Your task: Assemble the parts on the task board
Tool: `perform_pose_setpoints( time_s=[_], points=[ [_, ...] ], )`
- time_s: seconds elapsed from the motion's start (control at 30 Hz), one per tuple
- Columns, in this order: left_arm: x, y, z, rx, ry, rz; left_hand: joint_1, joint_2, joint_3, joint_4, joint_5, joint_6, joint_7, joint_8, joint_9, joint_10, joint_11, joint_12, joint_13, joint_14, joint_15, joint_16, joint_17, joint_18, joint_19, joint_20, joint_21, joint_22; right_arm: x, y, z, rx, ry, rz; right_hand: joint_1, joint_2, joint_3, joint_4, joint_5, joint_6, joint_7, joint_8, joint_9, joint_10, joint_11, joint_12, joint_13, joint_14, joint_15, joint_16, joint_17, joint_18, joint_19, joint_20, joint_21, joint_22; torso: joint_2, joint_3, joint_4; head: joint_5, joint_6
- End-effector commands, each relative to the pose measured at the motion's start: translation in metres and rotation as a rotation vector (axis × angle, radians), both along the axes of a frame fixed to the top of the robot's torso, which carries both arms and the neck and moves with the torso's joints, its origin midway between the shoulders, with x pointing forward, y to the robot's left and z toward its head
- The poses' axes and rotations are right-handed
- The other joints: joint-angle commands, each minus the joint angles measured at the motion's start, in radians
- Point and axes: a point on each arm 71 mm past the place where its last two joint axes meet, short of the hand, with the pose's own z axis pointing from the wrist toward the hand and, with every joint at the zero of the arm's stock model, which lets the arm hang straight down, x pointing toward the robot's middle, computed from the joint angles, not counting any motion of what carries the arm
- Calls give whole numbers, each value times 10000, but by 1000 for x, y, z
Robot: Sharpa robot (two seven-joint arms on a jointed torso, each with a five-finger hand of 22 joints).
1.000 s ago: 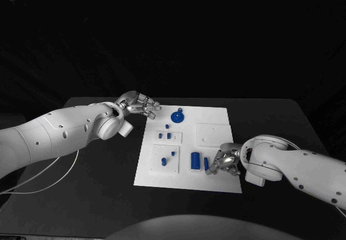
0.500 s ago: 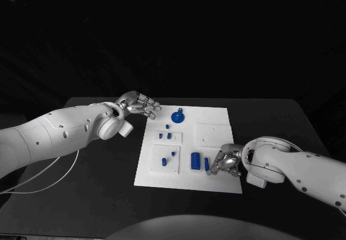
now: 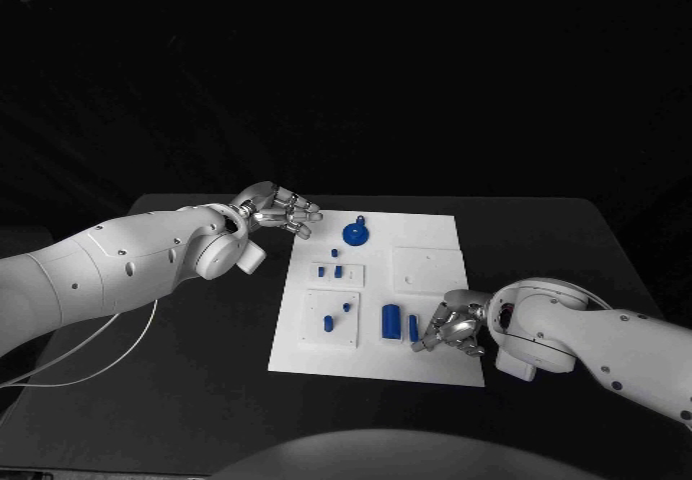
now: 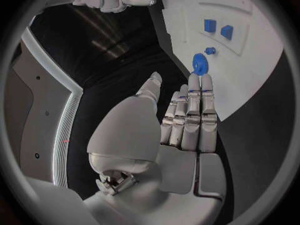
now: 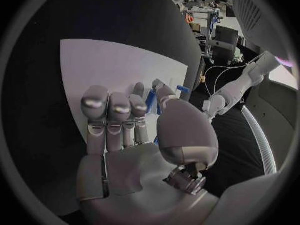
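The white task board (image 3: 433, 240) lies in the middle of the black table. On it are a round blue part with a tab (image 3: 355, 235), small blue parts (image 3: 330, 270) in a raised plate, another small part (image 3: 329, 322), a thick blue cylinder (image 3: 391, 320) and a narrow blue part (image 3: 413, 326). My right hand (image 3: 450, 328) rests over the board's near right area, its fingertips right beside the narrow part (image 5: 182, 89); whether it grips that part is hidden. My left hand (image 3: 278, 212) hovers at the board's far left corner, fingers straight and holding nothing, with the round part (image 4: 199, 63) just beyond its fingertips (image 4: 199, 81).
A square white plate (image 3: 428, 262) sits on the board's right half. A thin white cable (image 3: 87, 370) trails over the table under my left arm. Bare black table surrounds the board on all sides.
My right arm and hand have shifted slightly toward the near edge beside the narrow blue part. The left hand and the parts have not moved.
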Motion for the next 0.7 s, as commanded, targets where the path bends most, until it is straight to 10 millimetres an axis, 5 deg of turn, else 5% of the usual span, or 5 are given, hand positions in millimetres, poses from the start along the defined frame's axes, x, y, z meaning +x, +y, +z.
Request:
perform_pose_setpoints(
  time_s=[0.03,0.3,0.5,0.7],
  points=[
    [0,-2,0,-64,-7,-157,-25,52,-29,13,-9,-46,26,26,10,-78,-10,19,15,-56,3,31,14,-67,38,4,61,-9,-2,-1,-3,-75,85,129,108,-11,-36,4,-21,0,40,22,10,36,33,16,9,47,-31,-27,9,-127,607,-25,-46,956,1,-1,6,-12,5],
    [-1,-2,0,-58,-1,-145,-17,58,-28,-5,-13,-64,28,26,9,-86,-8,17,14,-58,4,29,12,-67,35,5,61,-9,0,-3,0,75,-113,-18,-5,30,-202,279,-117,11,37,26,61,51,33,42,23,49,-28,-20,15,-120,609,-27,-25,961,2,-4,6,-11,-4],
    [-1,-2,0,-58,0,-146,-17,58,-28,-5,-13,-64,28,26,9,-86,-8,17,14,-58,4,29,12,-67,35,5,61,-9,1,-6,2,181,-194,-153,-163,369,-1141,491,-50,-18,58,24,215,59,46,56,27,54,-20,-18,5,-101,609,-14,-16,950,-2,-1,3,-13,-2],
    [-1,-1,0,-57,4,-148,-17,58,-28,-5,-13,-64,28,26,9,-86,-8,17,14,-58,4,29,12,-67,35,5,61,-9,3,-9,3,183,-220,-245,-162,451,-1270,477,-74,-15,59,24,230,61,45,64,30,52,-21,-1,12,-101,608,-15,-9,948,2,2,-1,-15,-7]
  ],
)
